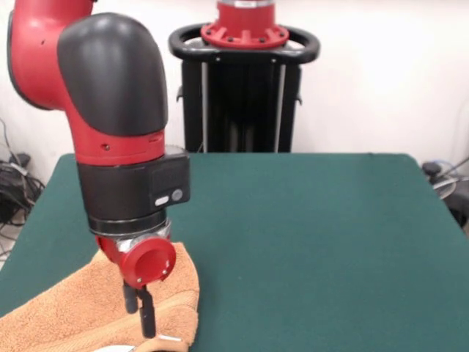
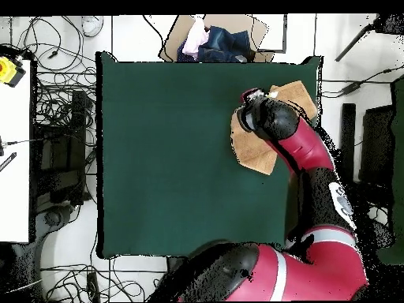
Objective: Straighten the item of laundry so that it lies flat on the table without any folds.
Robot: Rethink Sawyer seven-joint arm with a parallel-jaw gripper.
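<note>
At table [image 1: 308, 235] corner: rumpled towel [image 1: 66, 312] under gripper [image 1: 139, 312]; fingers wide open, tips on cloth; pinch cannot be told.

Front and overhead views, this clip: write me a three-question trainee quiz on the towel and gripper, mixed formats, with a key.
1. True or false: the towel lies at the middle of the table.
2. The gripper is: A) raised far above the table, B) down at the towel, C) out of view.
3. Fill in: in the overhead view, the arm hides part of the ___.

Key: 1 false, it lies near a table corner; 2 B; 3 towel.
</note>
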